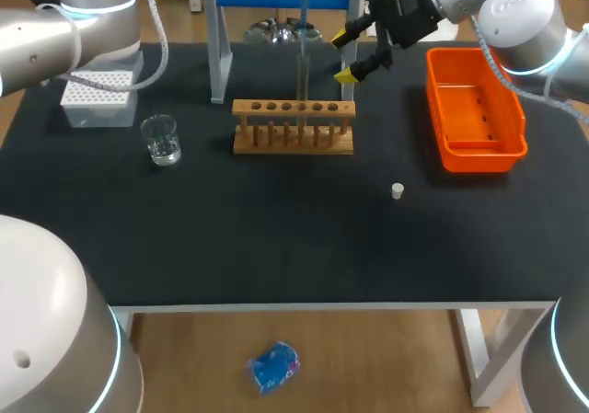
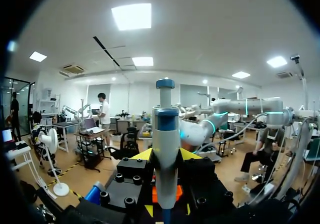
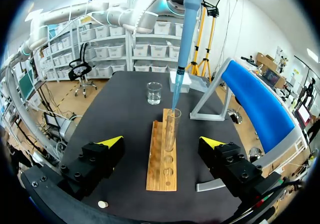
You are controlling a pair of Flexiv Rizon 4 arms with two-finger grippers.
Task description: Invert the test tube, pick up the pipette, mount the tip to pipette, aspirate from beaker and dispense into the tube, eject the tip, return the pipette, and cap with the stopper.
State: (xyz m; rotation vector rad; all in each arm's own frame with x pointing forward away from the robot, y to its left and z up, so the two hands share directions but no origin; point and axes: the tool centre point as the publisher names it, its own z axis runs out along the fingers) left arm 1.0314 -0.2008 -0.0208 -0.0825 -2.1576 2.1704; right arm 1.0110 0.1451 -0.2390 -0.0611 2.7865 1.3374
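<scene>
- table (image 1: 276, 247): wooden rack (image 1: 293, 128) mid-table; right claw (image 1: 343, 56) apart, near the rack's end.
- pipette (image 2: 166, 134): left claw (image 2: 166, 156) clamped on its body, tip (image 3: 176, 92) in the test tube (image 3: 171, 126) mouth.
- test tube: upright in rack; likely thin glass, slick, brittle. Grip lightly, mid-length.
- stopper (image 1: 397, 190): loose on table, apart from rack; small, light.

You'll find the rack (image 1: 293, 128) in the middle of the table (image 1: 276, 238), a test tube (image 1: 301, 86) standing in it and the pipette (image 3: 187, 34) above the tube's mouth. The beaker (image 1: 161, 140) sits left of the rack, the tip box (image 1: 97, 97) behind the beaker, the bin (image 1: 476, 163) to the right, and the stopper (image 1: 397, 190) in front, between rack and bin.
</scene>
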